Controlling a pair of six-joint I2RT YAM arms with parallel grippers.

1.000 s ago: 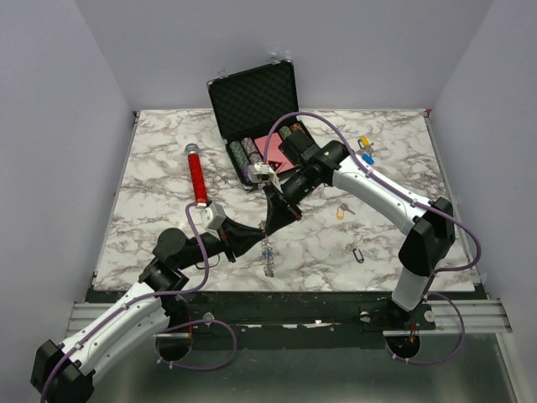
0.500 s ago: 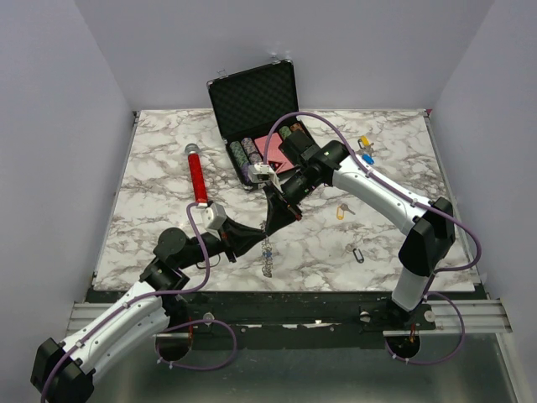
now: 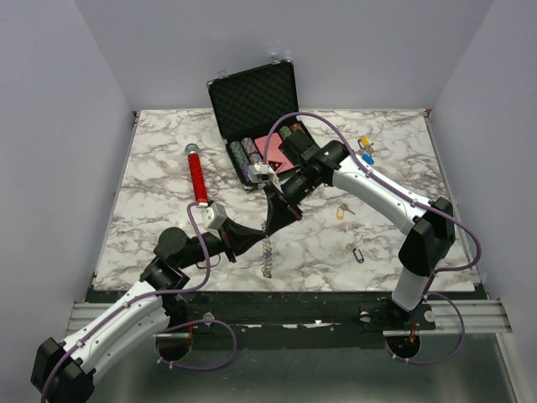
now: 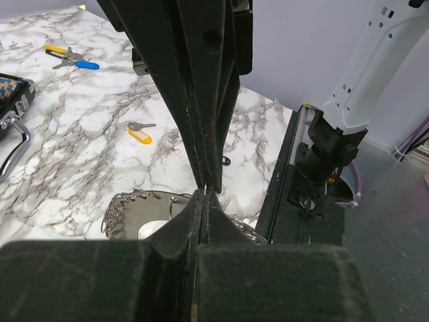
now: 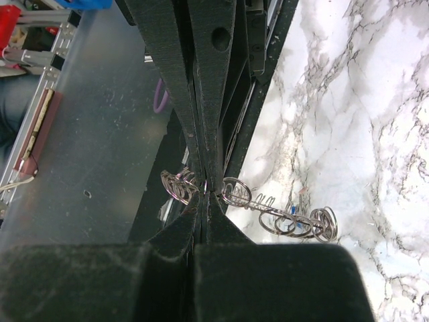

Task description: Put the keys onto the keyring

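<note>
The keyring [image 3: 267, 254], a silver ring fringed with small rings and keys, hangs edge-on above the table's near middle. My left gripper [image 3: 258, 234] and right gripper [image 3: 270, 223] meet tip to tip, both shut on its upper rim. In the left wrist view the keyring [image 4: 127, 213] lies below my shut left gripper [image 4: 203, 194]. In the right wrist view its rings [image 5: 285, 216] spread either side of my shut right gripper [image 5: 204, 194]. Tagged keys lie on the table at right: yellow [image 3: 341, 211], black [image 3: 358, 253], and a yellow [image 3: 364, 141] and blue [image 3: 367, 158] pair.
An open black case [image 3: 254, 99] with poker chips and cards stands at the back middle. A red cylinder [image 3: 197, 175] lies to its left. The table's near edge [image 3: 285, 290] runs just below the hanging keyring.
Both arms stay locked tip to tip on the keyring. The hanging keyring has swung very slightly to the left.
</note>
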